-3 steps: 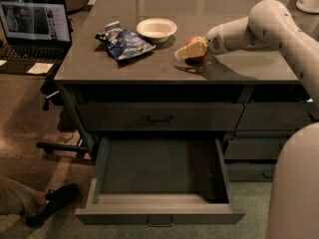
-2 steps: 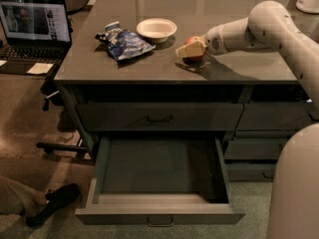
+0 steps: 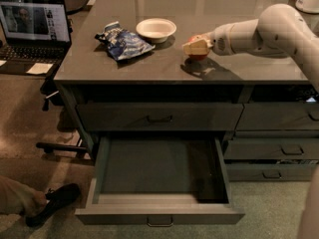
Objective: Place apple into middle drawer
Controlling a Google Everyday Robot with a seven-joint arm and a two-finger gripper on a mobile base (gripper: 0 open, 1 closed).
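We saw the apple (image 3: 198, 56) pinched in the hand (image 3: 195, 47) just above the worktop (image 3: 164, 67), right of the white bowl (image 3: 156, 29) and crumpled bag (image 3: 124, 43), middle drawer (image 3: 159, 214) standing open below, its box bare, laptop (image 3: 32, 29) at far left

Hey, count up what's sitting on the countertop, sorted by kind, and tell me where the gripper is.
Bowls: 1, the white bowl
Snack bags: 1, the blue snack bag
Apples: 1, the apple, with the gripper right at it, near the counter's right side
Bottles: 1, the white bottle at the back right
Total: 4
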